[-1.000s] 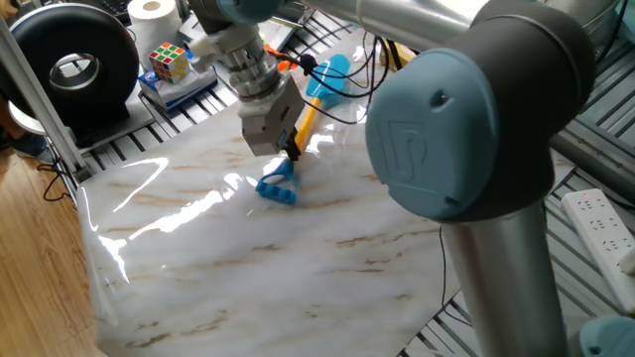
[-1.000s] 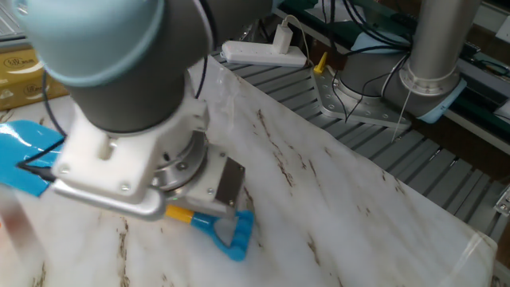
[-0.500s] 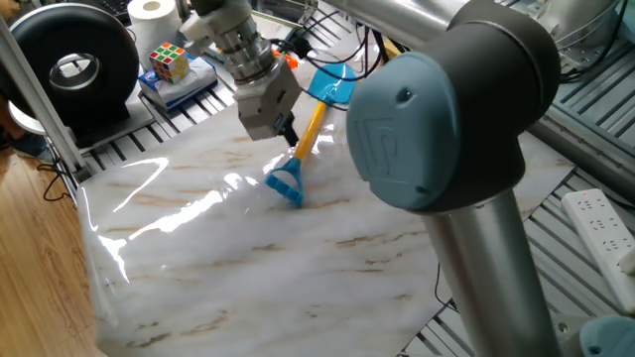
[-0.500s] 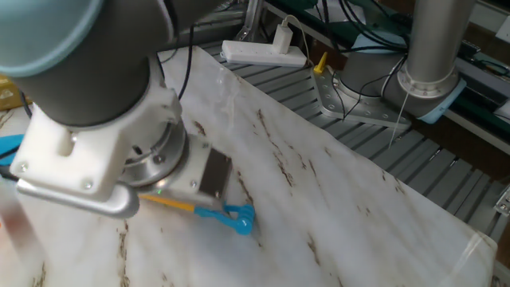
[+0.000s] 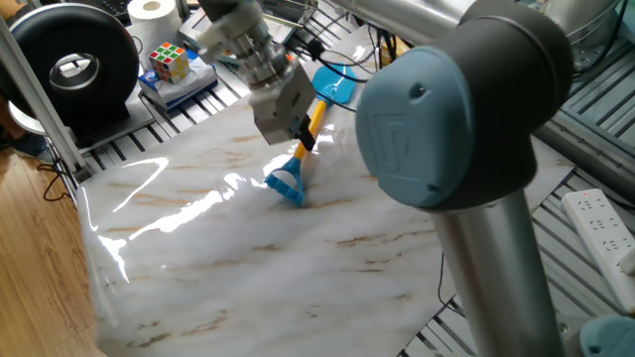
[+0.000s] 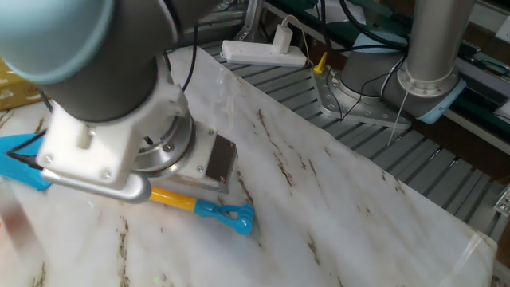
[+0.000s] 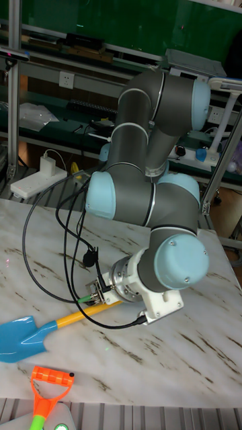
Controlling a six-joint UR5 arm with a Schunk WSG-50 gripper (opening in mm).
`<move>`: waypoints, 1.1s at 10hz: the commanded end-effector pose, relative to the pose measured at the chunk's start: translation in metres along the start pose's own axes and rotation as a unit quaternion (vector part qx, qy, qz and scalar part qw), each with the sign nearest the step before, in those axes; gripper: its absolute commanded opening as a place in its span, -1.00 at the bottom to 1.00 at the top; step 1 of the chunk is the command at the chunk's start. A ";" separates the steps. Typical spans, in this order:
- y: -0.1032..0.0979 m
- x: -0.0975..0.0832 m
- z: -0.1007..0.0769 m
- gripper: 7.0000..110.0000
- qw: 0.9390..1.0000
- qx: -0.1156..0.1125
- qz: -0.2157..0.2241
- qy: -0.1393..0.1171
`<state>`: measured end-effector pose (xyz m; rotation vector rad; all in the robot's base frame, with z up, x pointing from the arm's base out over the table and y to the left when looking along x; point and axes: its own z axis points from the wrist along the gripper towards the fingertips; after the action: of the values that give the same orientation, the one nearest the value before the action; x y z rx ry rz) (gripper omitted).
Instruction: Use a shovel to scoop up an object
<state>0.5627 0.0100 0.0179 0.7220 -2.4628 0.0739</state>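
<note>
Lying flat on the white marble-patterned counter [image 5: 248, 268], the small plastic toy shovel [image 5: 301, 157] — light-blue blade, orange-yellow shaft, blue D-shaped loop — points its loop toward the counter's middle. The grey two-finger end effector [image 5: 298, 136] sits low over the shaft, though whether it is clenched on it cannot be told. Behind, a multicoloured puzzle cube [image 5: 169, 61] rests on a stack beside a black round speaker [image 5: 69, 69].
</note>
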 end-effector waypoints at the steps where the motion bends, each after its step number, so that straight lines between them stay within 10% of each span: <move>1: 0.002 -0.003 0.022 -1.00 1.000 -0.005 0.003 -0.011; 11: 0.009 -0.072 -0.015 -1.00 0.997 0.005 0.031 -0.066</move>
<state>0.5995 0.0471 -0.0059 0.6785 -2.5814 0.0706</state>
